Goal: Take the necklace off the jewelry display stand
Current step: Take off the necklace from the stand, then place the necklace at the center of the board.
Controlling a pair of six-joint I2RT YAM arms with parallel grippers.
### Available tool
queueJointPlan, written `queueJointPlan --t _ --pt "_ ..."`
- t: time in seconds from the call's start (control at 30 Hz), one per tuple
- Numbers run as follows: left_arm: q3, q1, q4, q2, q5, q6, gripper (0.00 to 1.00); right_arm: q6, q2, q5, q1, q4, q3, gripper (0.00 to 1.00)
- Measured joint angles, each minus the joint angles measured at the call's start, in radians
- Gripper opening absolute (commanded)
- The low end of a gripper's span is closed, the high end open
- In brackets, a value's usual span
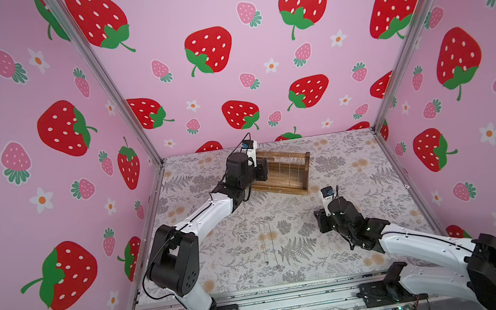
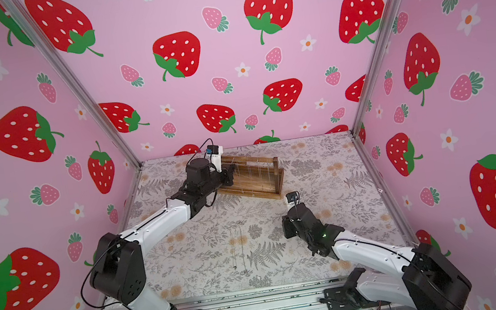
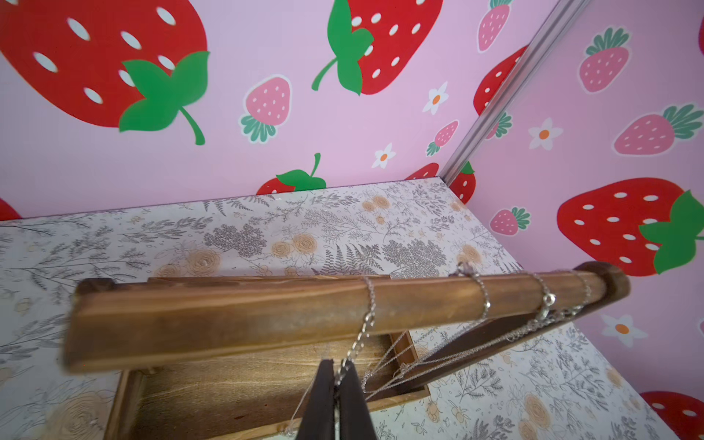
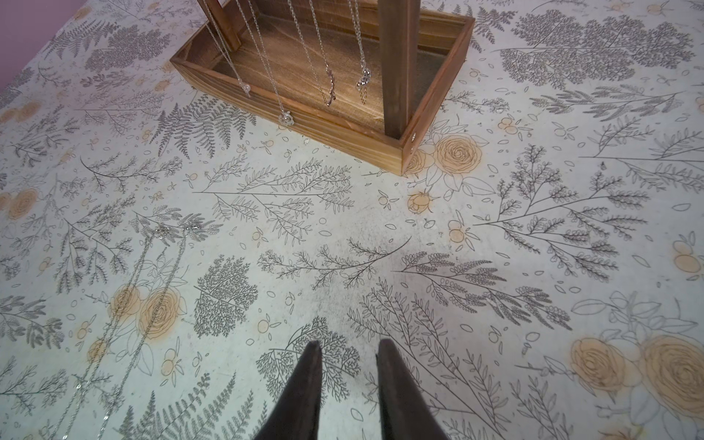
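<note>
One jewelry display stand [image 1: 289, 169] is seen, and four chains are counted over its top bar [image 3: 228, 316] in the left wrist view. The necklace [image 3: 362, 335] nearest the left gripper [image 3: 335, 375] is pinched between its clenched fingers, just below the bar. Three other chains [image 3: 483, 293] hang further along the bar from it. The chains' ends hang over the tray base [image 4: 304, 118], ahead of the right gripper [image 4: 348, 350], whose fingers are parted around nothing above the table [image 4: 495, 266]. Loose chains [image 4: 152, 289] lie between the two arms; their number cannot be told. The wrist labels cannot be read
</note>
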Motion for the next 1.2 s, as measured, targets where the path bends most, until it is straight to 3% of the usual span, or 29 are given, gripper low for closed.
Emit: queueJointPlan --t 0.37,0.6,0.77,0.97,1.2 --pt "0.227 0.080 -0.352 -0.021 -0.259 0.041 0.00 0.000 -0.012 -0.027 0.000 0.009 -0.001 0.27" --pt "0.186 0.129 -0.491 -0.174 0.127 -0.002 0.00 -0.016 -0.135 -0.079 0.000 0.015 -0.013 0.29" --pt "0.122 0.094 -0.592 -0.365 0.370 -0.030 0.00 -0.023 -0.335 -0.150 0.001 -0.087 0.027 0.45" --pt "-0.001 0.024 -0.650 -0.552 0.595 -0.074 0.00 -0.050 -0.425 -0.382 0.002 -0.205 0.189 0.50" --pt "-0.141 -0.077 -0.600 -0.661 0.716 -0.175 0.00 -0.056 -0.455 -0.708 0.008 -0.256 0.204 0.51"
